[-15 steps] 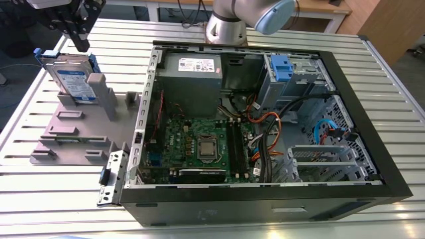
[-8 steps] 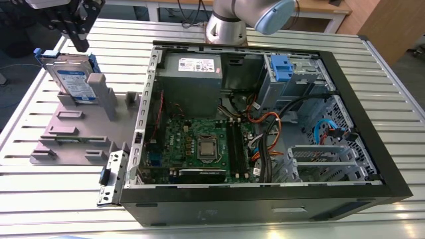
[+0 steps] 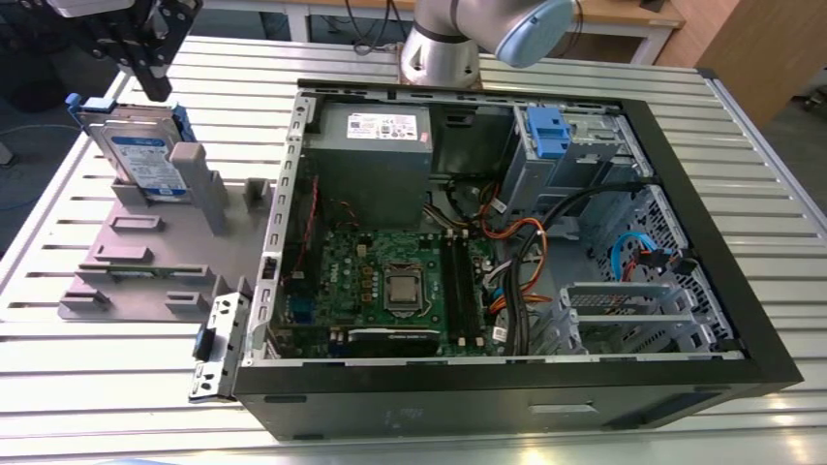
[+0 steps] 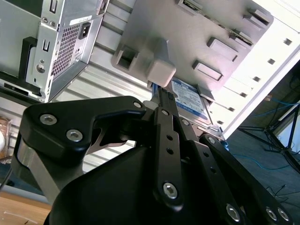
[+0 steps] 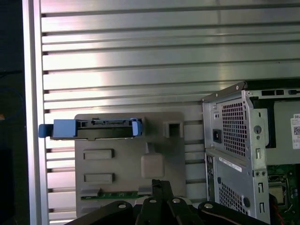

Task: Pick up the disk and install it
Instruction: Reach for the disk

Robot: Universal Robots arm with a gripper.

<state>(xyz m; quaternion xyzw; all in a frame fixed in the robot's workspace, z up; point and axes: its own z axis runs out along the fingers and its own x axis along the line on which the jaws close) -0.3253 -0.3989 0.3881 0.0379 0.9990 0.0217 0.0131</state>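
Note:
The disk [image 3: 139, 155] stands on edge in a grey slotted holder [image 3: 155, 262] at the exterior view's left, outside the computer case. It is silver with a white-and-blue label and blue rails. My gripper [image 3: 153, 87] hangs just above the disk's far top edge, apart from it. The first wrist view looks down on the disk's blue-framed top edge [image 5: 93, 129], with the fingertips [image 5: 162, 183] together and nothing between them. In the second wrist view the gripper [image 4: 161, 93] points at the labelled disk [image 4: 190, 101] behind a holder post.
The open computer case [image 3: 698, 194] lies on the slatted metal table, to the exterior view's right of the holder. A blue bracket [image 3: 548, 131] sits on the grey drive bay at the case's far side. The arm's base [image 3: 446, 48] stands behind the case.

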